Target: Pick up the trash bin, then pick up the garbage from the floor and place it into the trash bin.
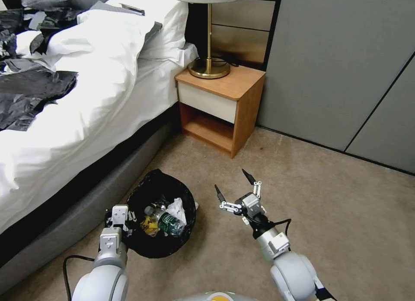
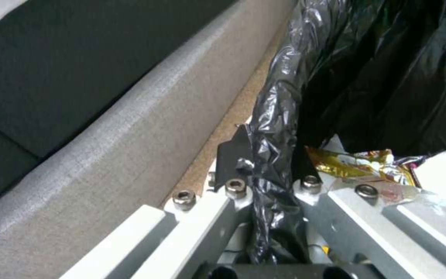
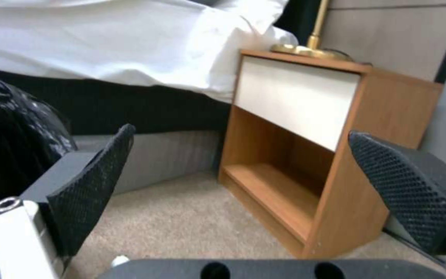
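Observation:
The trash bin [image 1: 161, 193], lined with a crinkly black bag, is beside the bed base on the carpet side. My left gripper [image 1: 126, 219] is shut on its near-left rim. In the left wrist view that gripper [image 2: 267, 164] pinches the folded black bag [image 2: 280, 116]. Garbage lies inside the bin: a clear bottle with a green label [image 1: 170, 223], crumpled white paper [image 1: 178, 207] and a yellow wrapper [image 1: 151, 226], which also shows as the wrapper [image 2: 357, 164] at the wrist. My right gripper [image 1: 235, 185] hovers open and empty just right of the bin, its pads [image 3: 94, 190] wide apart.
The bed [image 1: 65, 119] with white sheets and its grey base [image 2: 130, 128] runs along the left. A wooden nightstand [image 1: 220, 106] with a brass lamp [image 1: 209, 42] stands ahead. Grey wall panels [image 1: 337, 68] close off the right. Bare carpet [image 1: 328, 206] stretches to the right of the bin.

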